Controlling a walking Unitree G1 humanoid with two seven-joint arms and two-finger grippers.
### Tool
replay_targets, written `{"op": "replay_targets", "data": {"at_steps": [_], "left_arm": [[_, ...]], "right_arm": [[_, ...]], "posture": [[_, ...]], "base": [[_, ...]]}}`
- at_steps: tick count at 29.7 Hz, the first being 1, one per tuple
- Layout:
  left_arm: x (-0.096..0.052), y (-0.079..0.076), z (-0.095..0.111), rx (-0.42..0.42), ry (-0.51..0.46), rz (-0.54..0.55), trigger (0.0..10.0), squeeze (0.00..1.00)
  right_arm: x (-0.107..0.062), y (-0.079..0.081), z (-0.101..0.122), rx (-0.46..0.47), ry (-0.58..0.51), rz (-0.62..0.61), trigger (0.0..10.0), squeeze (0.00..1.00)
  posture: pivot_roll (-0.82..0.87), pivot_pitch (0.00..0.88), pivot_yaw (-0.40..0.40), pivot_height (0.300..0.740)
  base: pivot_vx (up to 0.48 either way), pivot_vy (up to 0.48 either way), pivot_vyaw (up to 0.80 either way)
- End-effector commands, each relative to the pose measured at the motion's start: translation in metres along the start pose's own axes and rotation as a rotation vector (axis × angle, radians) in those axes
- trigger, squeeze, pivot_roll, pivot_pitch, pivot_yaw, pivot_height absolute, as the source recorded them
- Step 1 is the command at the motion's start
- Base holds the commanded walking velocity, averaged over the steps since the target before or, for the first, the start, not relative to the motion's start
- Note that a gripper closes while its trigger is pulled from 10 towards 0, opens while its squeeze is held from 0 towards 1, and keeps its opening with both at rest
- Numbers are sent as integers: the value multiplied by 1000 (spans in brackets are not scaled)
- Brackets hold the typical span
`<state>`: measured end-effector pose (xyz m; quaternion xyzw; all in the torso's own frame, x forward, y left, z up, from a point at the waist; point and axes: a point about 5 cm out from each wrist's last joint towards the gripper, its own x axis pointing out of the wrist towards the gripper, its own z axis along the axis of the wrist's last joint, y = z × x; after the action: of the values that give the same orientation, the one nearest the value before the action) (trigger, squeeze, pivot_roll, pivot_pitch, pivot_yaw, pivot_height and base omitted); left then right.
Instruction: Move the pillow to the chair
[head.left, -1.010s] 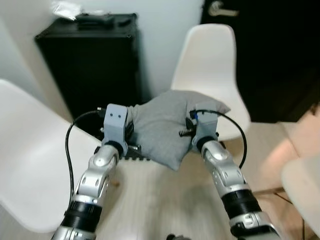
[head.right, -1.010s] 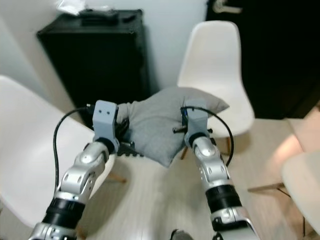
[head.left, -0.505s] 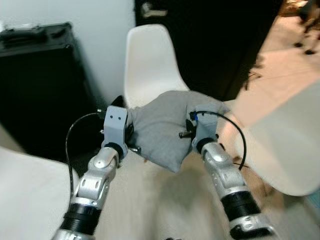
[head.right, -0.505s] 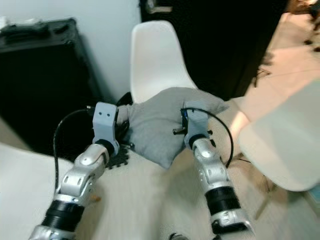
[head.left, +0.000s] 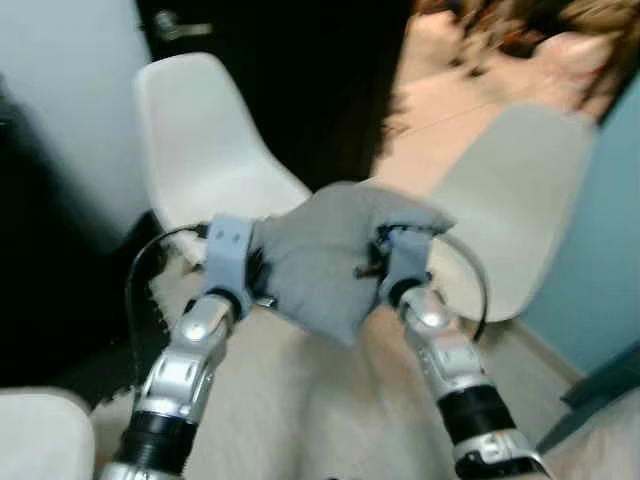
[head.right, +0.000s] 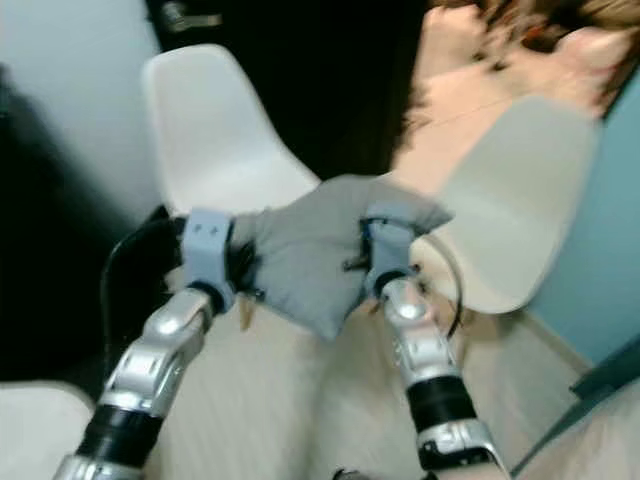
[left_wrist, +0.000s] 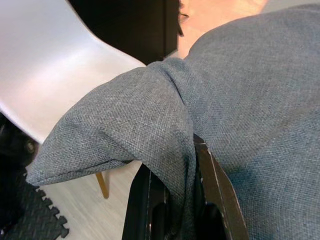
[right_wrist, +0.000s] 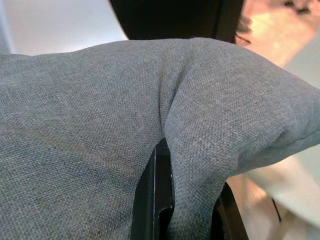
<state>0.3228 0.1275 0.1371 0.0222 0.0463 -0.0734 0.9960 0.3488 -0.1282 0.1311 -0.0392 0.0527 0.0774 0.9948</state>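
— Pale wood-look flooring (head.left: 300, 400) runs under both arms, with a light wall at the far left and a black door (head.left: 300, 70) behind. What sits furthest left?

— At the bottom left corner, the edge of a white moulded seat (head.left: 40, 435). Above it, against the dark door, stands a white plastic shell chair with wooden legs (head.left: 200, 140).

— And the left arm?

— The left gripper (left_wrist: 185, 200) is raised in front of the robot, its black fingers (left_wrist: 150, 200) closed onto a fold of the soft grey fabric pillow (head.left: 325, 255). In the left wrist view the cloth is pinched between the two fingers and bulges out above them.

— So where is the pillow exactly?

— Held in the air between the two grippers, in front of the chairs and touching neither seat. The head views are blurred.

— The right arm?

— The right gripper (right_wrist: 185, 205) clamps the pillow's other side; in the right wrist view its fingers (right_wrist: 157, 195) are closed with grey fabric gathered between them.

— Further right?

— A second white shell chair (head.left: 510, 200) stands beyond the right gripper, seen from its front, near a teal wall (head.left: 610, 260). Behind it, a warm-lit floor (head.left: 450, 100) opens past the doorway.
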Motion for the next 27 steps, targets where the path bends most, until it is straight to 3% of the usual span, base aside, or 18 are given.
{"op": "replay_targets", "data": {"at_steps": [1,15,19,27], "left_arm": [[-2,12,0,23,-4,57,10000,0],[-2,13,-1,24,5,58,10000,0],[-2,13,-1,15,0,50,10000,0],[-4,13,0,-3,-10,35,10000,0]], "right_arm": [[-1,-14,3,-7,-15,-66,10000,0],[0,-15,3,3,-22,-77,10000,0],[0,-12,3,-13,-27,-62,10000,0],[0,-7,1,-67,-24,-41,10000,0]], "posture": [[25,116,19,736],[25,116,22,736],[26,117,21,736],[28,119,21,736]], "base": [[0,0,-800],[0,0,-765],[0,0,0],[334,0,0]]}}
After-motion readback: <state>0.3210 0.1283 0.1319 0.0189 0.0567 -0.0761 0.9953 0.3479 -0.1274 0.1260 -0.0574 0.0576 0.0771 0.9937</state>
